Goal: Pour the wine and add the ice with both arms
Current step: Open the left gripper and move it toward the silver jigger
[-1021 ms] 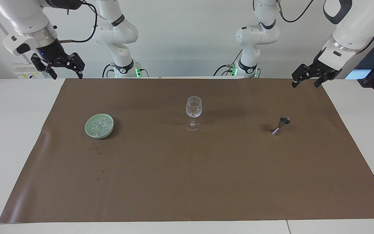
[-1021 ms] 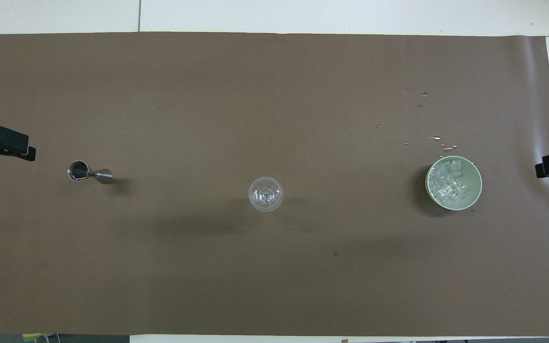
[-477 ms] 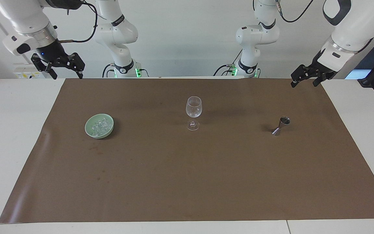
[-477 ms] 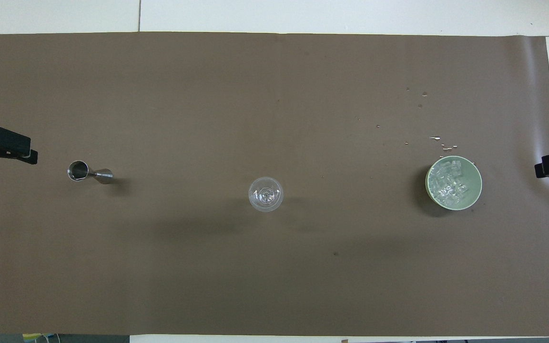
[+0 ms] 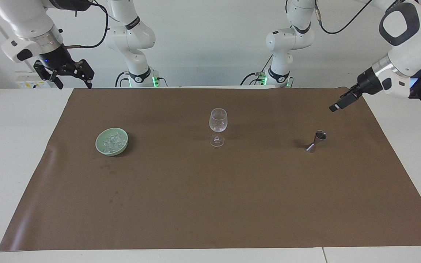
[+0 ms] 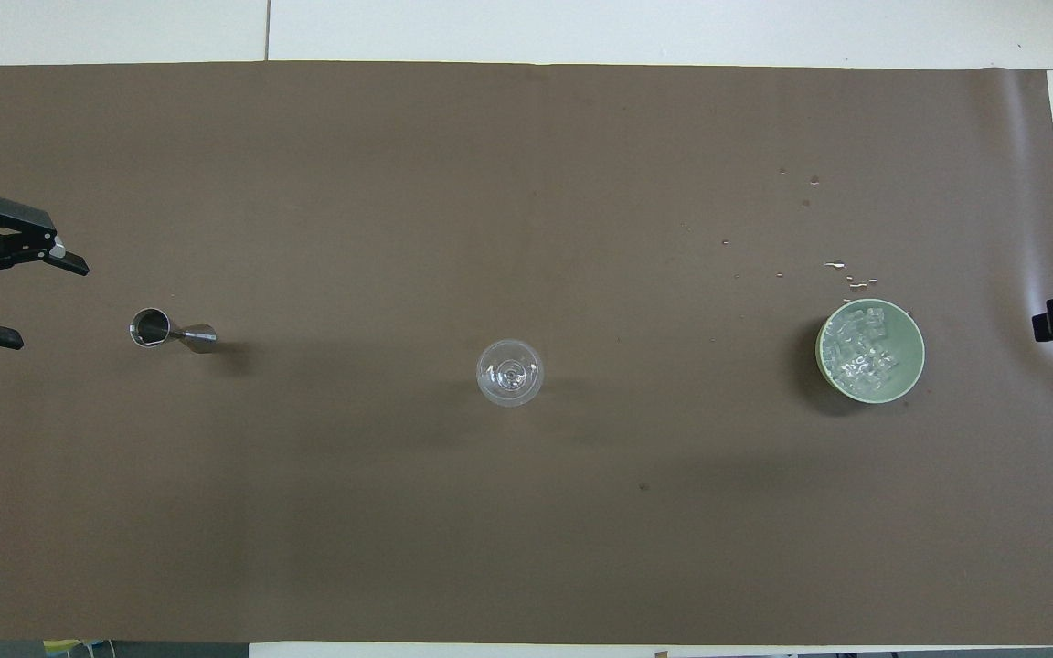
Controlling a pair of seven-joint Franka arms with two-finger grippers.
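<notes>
**Both grippers open and empty above the ends of the brown mat**

White wall stands at the robots' end, and a white table (image 5: pixel 20 153) carries a big brown mat (image 5: pixel 210 204) that covers almost all of it.

On the mat, three things stand in one row across the middle. A clear stemmed glass (image 5: pixel 218 125) is upright near the mat's centre. A pale green bowl (image 5: pixel 112 141) sits toward the right arm's end, and the ice (image 5: pixel 112 141) lies inside it as a heap of small clear cubes. Some small drops (image 6: pixel 842 267) are on the mat just beside the bowl, a bit farther from the robots. A small metal jigger (image 5: pixel 316 140) stands toward the left arm's end, well apart from the glass.

The left gripper (image 6: pixel 28 297) hangs in the air over the mat's edge at the left arm's end, near the jigger but not touching it. Its two fingers are spread wide apart and hold nothing.

The right gripper (image 5: pixel 73 78) hangs over the mat's edge at the right arm's end, well apart from the bowl. Its fingers are also apart, and nothing is between them.
</notes>
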